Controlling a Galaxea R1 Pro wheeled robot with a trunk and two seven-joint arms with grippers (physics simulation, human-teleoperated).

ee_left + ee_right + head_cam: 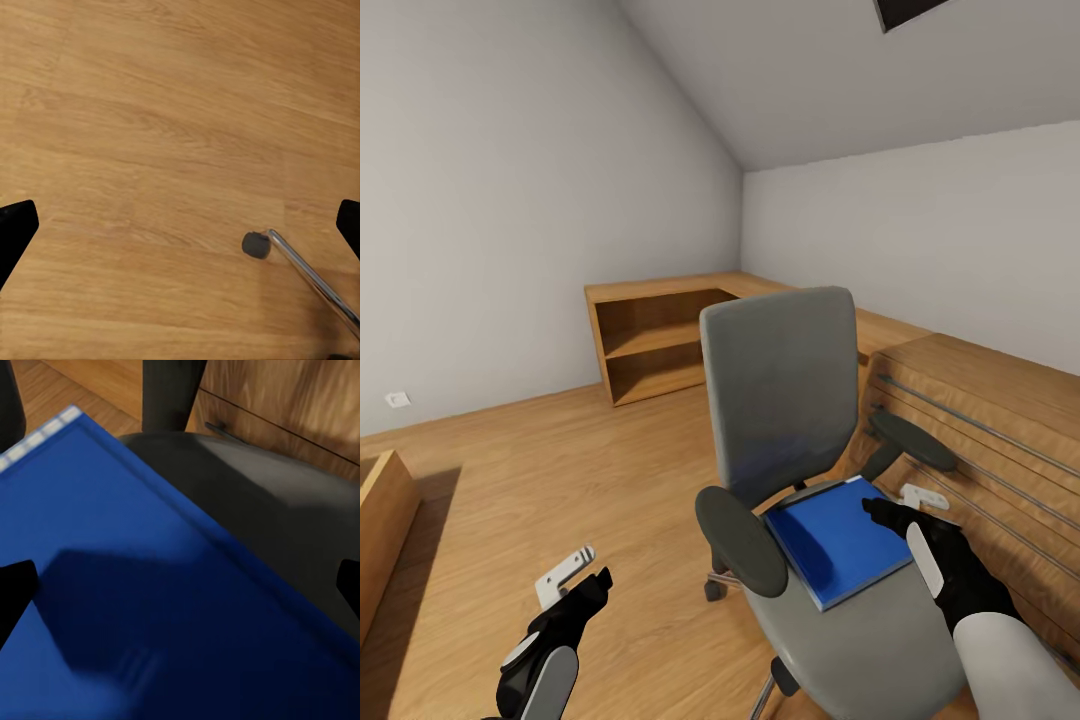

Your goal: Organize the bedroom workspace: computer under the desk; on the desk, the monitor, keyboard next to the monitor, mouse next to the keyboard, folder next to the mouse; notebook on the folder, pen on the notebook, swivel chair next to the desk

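wood floor, grey walls, low wood shelves at back. swivel chair in middle, blue folder flat on its seat. right gripper spread wide just over folder, holding nothing. left gripper low over floor, wide open, empty. chair castor near it.

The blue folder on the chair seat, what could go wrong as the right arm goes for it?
The folder lies flat on the swivel chair, so the open right gripper may slide it rather than catch an edge. The chair stands on castors, so a push could roll it. The armrest crowds the approach.
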